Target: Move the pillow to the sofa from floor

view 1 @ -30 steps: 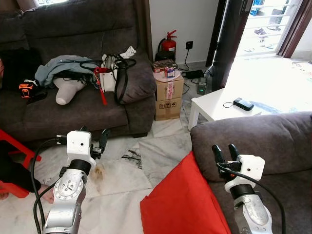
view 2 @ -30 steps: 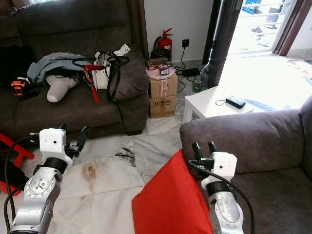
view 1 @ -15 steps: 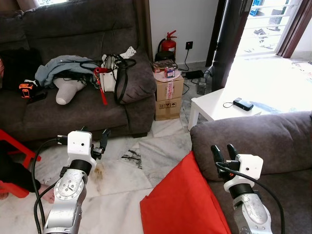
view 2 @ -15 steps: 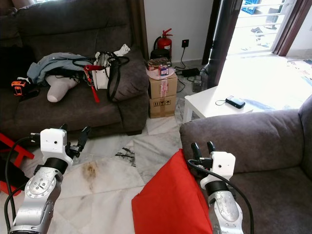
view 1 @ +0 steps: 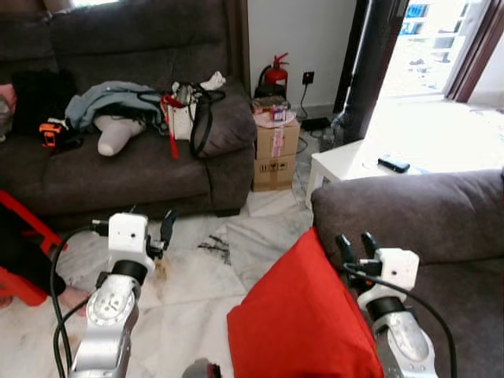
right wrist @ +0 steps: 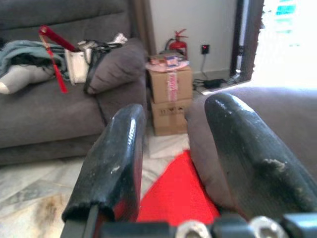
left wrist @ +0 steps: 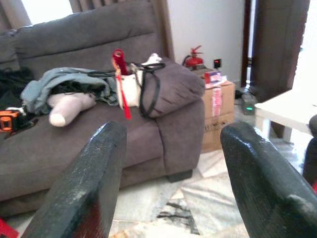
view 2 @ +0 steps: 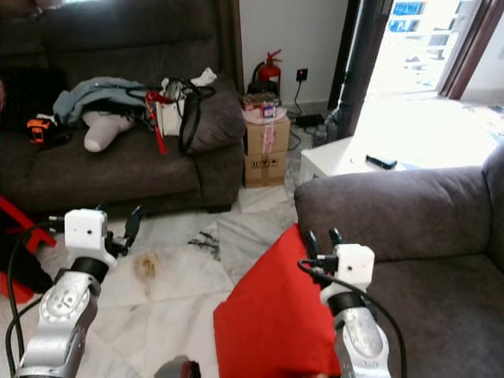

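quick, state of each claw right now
Left claw: open, holding nothing, raised over the floor.
Right claw: open, holding nothing, beside the red pillow.

The marble floor (view 1: 197, 276) between the two sofas gives open passage ahead of the left end effector (view 1: 150, 228). The red pillow (view 1: 303, 315) leans on the near sofa (view 1: 409, 213) and blocks the way beside the right end effector (view 1: 356, 242). The cardboard boxes (view 1: 276, 153) and the white surface (view 1: 339, 161) narrow the gap behind. The far sofa (view 1: 118, 169) is crowded with clothes and a bag (view 1: 189, 118).
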{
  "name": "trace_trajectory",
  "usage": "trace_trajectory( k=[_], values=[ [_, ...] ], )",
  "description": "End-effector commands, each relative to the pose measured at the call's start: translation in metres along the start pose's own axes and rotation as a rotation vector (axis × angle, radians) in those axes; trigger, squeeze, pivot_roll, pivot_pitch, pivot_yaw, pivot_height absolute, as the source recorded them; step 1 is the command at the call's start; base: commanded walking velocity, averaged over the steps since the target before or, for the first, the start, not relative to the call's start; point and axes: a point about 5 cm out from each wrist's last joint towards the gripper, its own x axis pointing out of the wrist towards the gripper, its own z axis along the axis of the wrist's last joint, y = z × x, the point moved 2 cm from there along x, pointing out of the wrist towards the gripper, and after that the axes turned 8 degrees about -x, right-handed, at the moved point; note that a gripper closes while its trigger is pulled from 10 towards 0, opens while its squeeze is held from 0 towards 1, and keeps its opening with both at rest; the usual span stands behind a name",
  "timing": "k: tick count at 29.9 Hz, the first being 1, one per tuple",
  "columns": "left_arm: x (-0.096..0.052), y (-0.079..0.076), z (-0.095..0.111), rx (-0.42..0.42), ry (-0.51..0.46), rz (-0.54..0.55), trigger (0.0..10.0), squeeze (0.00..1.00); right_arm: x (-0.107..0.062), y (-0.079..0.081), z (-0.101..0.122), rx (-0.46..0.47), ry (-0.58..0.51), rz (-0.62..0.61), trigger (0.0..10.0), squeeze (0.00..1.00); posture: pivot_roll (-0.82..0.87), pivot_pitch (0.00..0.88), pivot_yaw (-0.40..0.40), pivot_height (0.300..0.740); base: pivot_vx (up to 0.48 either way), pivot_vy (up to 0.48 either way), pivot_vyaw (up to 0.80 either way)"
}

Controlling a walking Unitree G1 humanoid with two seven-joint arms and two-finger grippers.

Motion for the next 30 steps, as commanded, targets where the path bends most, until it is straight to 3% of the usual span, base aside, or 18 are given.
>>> trace_trajectory(
  k=[1,23,30],
  values=[
    [0.0001,-0.0021,0.0017,0.013,-0.005,-0.006,10.0,0.00,0.0017,-0.0015,-0.0008,-0.008,0.007,0.000,10.0,0.00,0.02,0.000,0.034,0.640,0.000,0.000,0.00],
    [-0.0028,-0.0041,-0.0030,0.012,0.012,-0.013,10.0,0.00,-0.0003,-0.0066,-0.0097,-0.016,0.053,-0.018,10.0,0.00,0.02,0.000,0.030,0.640,0.000,0.000,0.00],
    [-0.0026,-0.0049,-0.0031,0.015,0.012,-0.019,10.0,0.00,0.0011,-0.0038,-0.0082,-0.020,0.045,-0.003,10.0,0.00,0.02,0.000,0.031,0.596,0.000,0.000,0.00]
  ],
)
